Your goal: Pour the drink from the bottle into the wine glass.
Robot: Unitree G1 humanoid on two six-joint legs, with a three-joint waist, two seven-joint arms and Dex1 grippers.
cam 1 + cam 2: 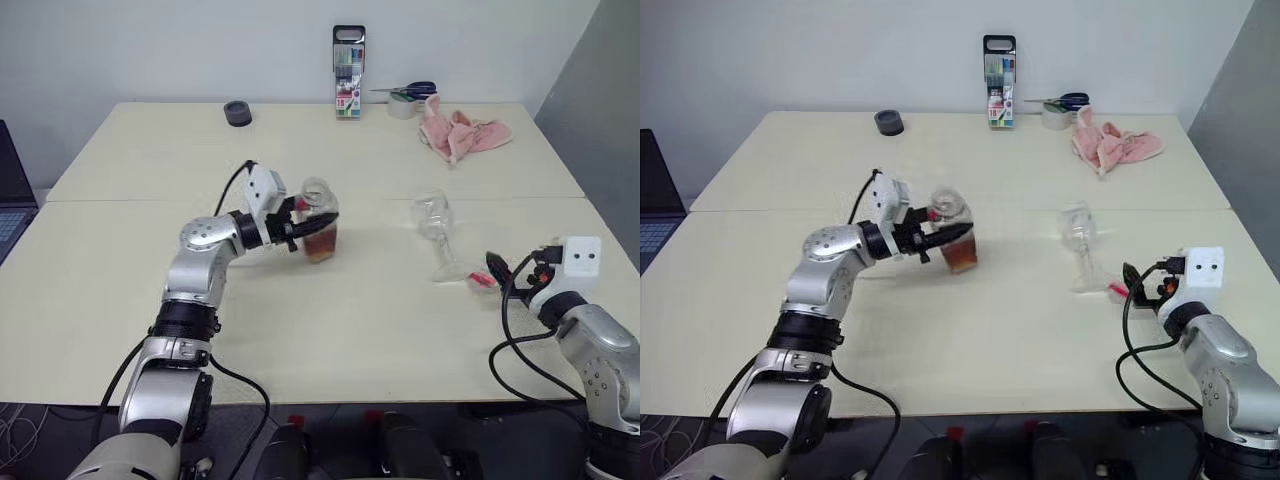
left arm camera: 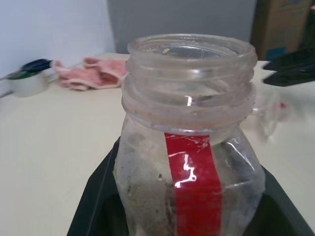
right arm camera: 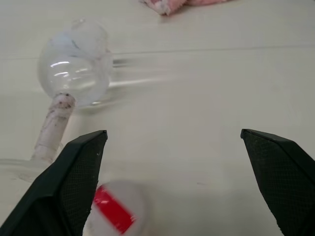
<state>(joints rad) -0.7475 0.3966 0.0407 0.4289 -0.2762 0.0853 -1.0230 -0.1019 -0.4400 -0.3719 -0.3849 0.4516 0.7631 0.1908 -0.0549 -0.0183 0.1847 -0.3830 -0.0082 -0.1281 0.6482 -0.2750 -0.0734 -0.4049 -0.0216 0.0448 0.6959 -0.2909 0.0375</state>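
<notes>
From the head views, the left gripper (image 1: 300,222) was clamped on the bottle (image 1: 319,222), uncapped, upright near the table (image 1: 330,330) centre, with the drink (image 1: 321,245) in its lower part. The wine glass (image 1: 437,235) lay to its right, well apart. In the left wrist view, bottle's red label strip (image 2: 193,182) carried no readable writing. In the right wrist view, the right gripper (image 3: 182,182) was spread wide, holding nothing; a red-and-white cap (image 3: 114,210) lay on the table between its fingers, the glass just beyond.
</notes>
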